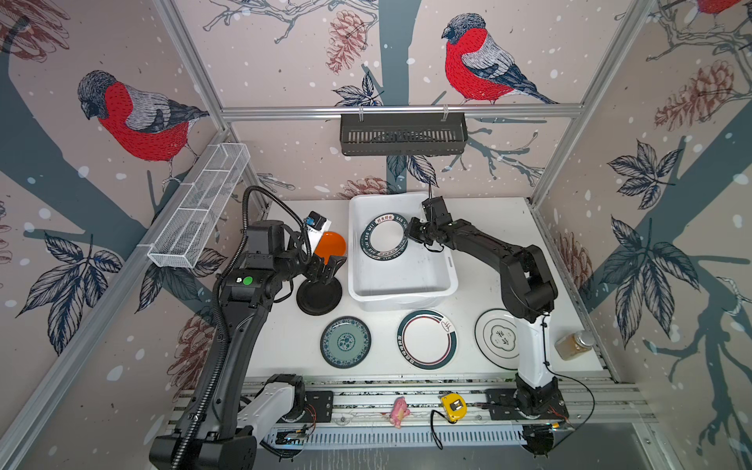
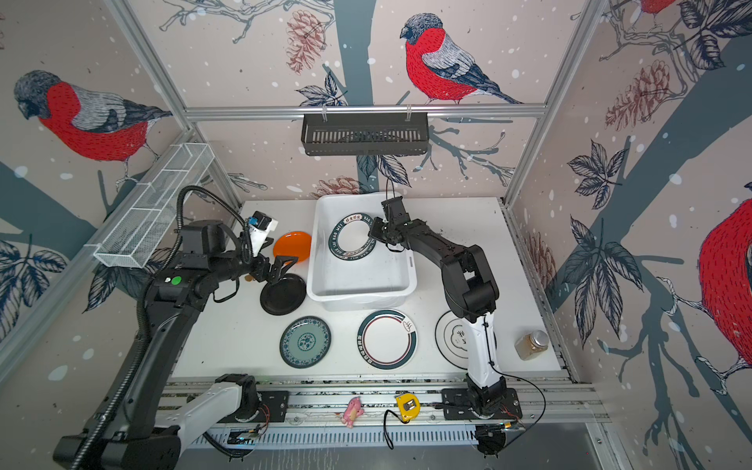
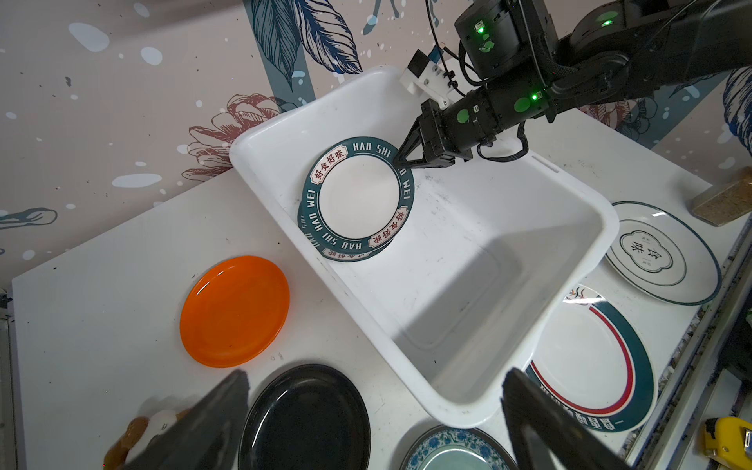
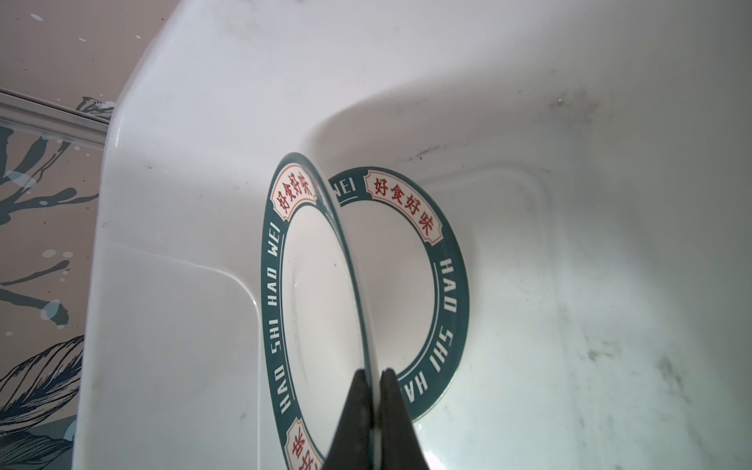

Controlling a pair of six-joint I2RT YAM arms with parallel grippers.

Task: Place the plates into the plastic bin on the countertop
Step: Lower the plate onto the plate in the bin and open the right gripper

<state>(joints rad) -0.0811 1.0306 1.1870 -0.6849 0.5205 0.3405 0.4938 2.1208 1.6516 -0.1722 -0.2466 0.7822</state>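
At the centre of both top views, you have the plastic bin (image 1: 403, 300) standing on the countertop (image 1: 496, 244). Your right gripper (image 1: 412, 235) is inside the bin's upper middle part. It is clamped on the right-hand rim of a white lettered plate (image 1: 384, 236) with a teal band. Left of the bin, your left gripper (image 1: 329, 272) is spread wide and holds nothing. It sits over the upper edge of the black plate (image 1: 319, 299), and the orange plate (image 1: 334, 243) lies just above that. Along the lower edge of the countertop, left to right, lie three more plates:
- the teal floral plate (image 1: 346, 342);
- the banded plate (image 1: 427, 339), with teal and red rings;
- the thin-ringed plate (image 1: 494, 337), partly hidden behind the right arm (image 1: 529, 276).

A bottle (image 1: 573, 345) stands at the lower right.

In the left wrist view, your left gripper's fingers (image 3: 211, 419) stand far apart at the bottom of the frame. The black plate shows between them, ungripped. In the upper centre, the lettered plate hangs tilted over a second lettered plate (image 3: 346, 255) on the bin floor. You cannot tell whether the two touch.

In the right wrist view, your right gripper's fingers (image 4: 358, 407) pinch the lettered plate's rim at the bottom centre. That plate runs up the middle, nearly edge-on. The second lettered plate lies flat to its right.
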